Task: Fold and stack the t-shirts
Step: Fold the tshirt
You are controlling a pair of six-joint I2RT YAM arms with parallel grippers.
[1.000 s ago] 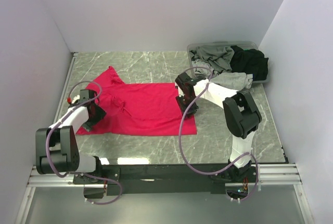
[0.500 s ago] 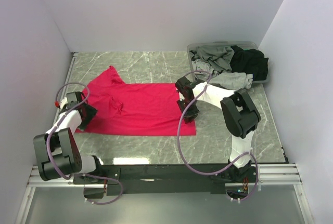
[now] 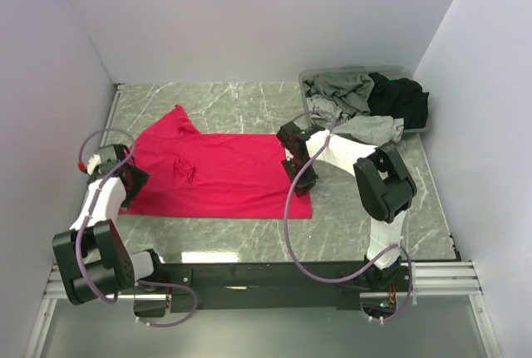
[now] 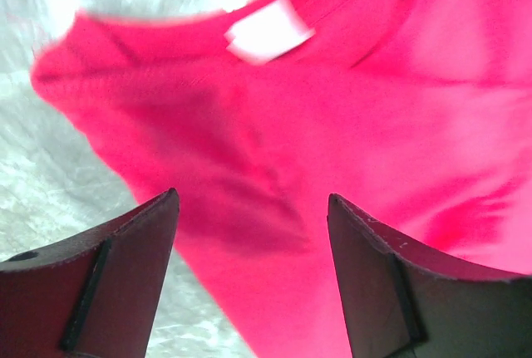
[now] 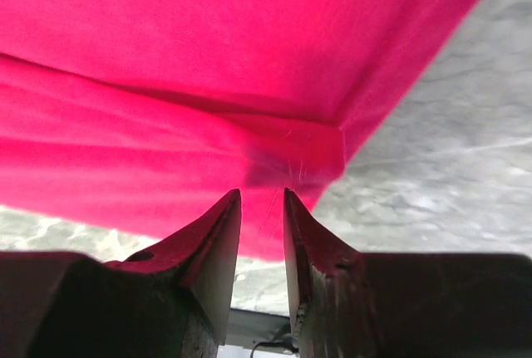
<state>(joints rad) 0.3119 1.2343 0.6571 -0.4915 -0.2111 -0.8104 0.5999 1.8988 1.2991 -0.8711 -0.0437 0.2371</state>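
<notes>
From above, the red shirt (image 3: 224, 177) lies spread nearly flat on the marbled tabletop (image 3: 241, 100). Its collar end is by my left gripper (image 3: 126, 179) and its hem end under my right gripper (image 3: 301, 171). A grey shirt (image 3: 339, 88) and a black shirt (image 3: 407, 99) sit crumpled in the clear tub (image 3: 403, 70) at far right.

In my left wrist view, the left gripper (image 4: 251, 208) stands wide open over the neck area, with nothing between the jaws. A white label (image 4: 270, 30) shows on the matte, soft knit of the red shirt (image 4: 399, 84). The picture is blurred.

In my right wrist view, the right gripper (image 5: 260, 196) is nearly closed, just above the doubled hem corner of the red shirt (image 5: 249, 34). The cloth lies below the narrow gap.

I judge the shirt light and limp, sure to sag wherever I don't hold it, and likely to slide easily on the smooth stone. The best holds look like seams and corners: the hem below my right gripper, and a shoulder or the collar edge on the left.
</notes>
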